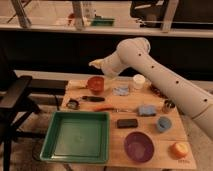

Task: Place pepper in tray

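Observation:
The pepper (105, 108) is a slim orange-red piece lying flat on the wooden table, just beyond the tray's far right corner. The tray (55, 131) is large, green and square, at the front left of the table, with nothing in it. My gripper (96, 64) hangs in the air above the round red-orange bowl (95, 84) at the back of the table. It is well above and behind the pepper and touches nothing that I can see.
A purple bowl (138, 146) sits right of the tray, with a stubby orange object (177, 149) at the front right corner. A black block (127, 122), blue cup (163, 123), blue cloth (146, 110), white cup (138, 81) and a dark tool (93, 98) are spread over the table. A black chair (15, 95) stands at the left.

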Motion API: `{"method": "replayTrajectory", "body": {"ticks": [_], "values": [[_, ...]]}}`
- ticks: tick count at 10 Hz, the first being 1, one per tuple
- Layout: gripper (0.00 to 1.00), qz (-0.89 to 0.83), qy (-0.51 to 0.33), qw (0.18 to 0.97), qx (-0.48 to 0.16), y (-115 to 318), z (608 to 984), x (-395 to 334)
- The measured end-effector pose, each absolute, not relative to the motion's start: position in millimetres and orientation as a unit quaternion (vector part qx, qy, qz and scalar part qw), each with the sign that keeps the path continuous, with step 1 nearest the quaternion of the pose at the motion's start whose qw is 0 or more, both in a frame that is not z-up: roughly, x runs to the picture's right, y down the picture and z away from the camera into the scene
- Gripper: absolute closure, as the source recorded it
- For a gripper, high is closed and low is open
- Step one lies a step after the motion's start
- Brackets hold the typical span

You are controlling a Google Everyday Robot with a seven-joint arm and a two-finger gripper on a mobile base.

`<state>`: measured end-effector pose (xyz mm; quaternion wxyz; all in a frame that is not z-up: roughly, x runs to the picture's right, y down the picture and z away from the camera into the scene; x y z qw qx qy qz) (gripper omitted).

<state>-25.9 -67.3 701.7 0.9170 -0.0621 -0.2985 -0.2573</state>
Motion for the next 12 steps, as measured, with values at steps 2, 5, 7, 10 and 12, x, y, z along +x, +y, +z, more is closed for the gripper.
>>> {"method": "replayTrajectory", "body": {"ticks": [2, 5, 7, 10, 12], "values": [[0.20, -0.251, -0.287, 0.921, -0.073, -68.3, 713.1, -26.4], [0.20, -0.237, -0.273, 0.928, -0.089, -68.0, 729.9, -26.3], [0.20, -0.224, -0.265, 0.933, -0.098, -65.6, 741.7, -25.3], [0.20, -0.203, -0.258, 0.938, -0.114, -53.2, 767.4, -26.1], [0.20, -0.194, -0.256, 0.939, -0.127, -40.6, 788.5, -20.6]]}}
